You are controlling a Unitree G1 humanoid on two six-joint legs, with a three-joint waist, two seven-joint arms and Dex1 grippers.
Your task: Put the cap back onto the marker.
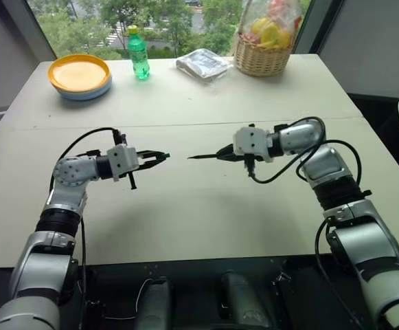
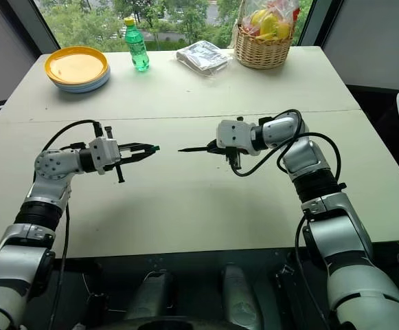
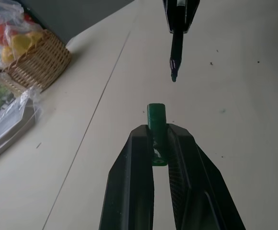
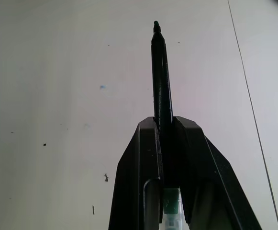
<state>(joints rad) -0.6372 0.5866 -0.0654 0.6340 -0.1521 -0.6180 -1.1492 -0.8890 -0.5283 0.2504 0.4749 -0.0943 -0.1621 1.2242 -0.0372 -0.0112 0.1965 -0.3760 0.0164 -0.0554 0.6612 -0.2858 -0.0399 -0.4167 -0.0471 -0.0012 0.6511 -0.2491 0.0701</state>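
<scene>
Pinched between the two black fingers of the left gripper is the cap, a tiny green plastic cylinder whose open end sticks out past the fingertips and faces the other arm. Opposite it, the right gripper is closed on the marker, a thin, near-black pen-like stick that runs forward from between its fingers, with the slim pointed tip aimed at the cap. Both arms are raised above the pale cream table, the grippers pointing toward each other near the middle of it, roughly level. Marker tip and cap are close but apart: a short stretch of bare tabletop shows between them in the head views, and the left wrist view shows the tip hanging just beyond the cap's mouth, nearly in line with it and slightly off to one side. In the right wrist view a bit of green shows at the marker's rear end, low between the fingers. Along the far edge of the table stand a stack of plates with a yellow one on top, a tall green plastic bottle with a yellow cap, a flat packet in clear wrapping and a woven wicker basket of wrapped fruit, all well apart from the grippers.
</scene>
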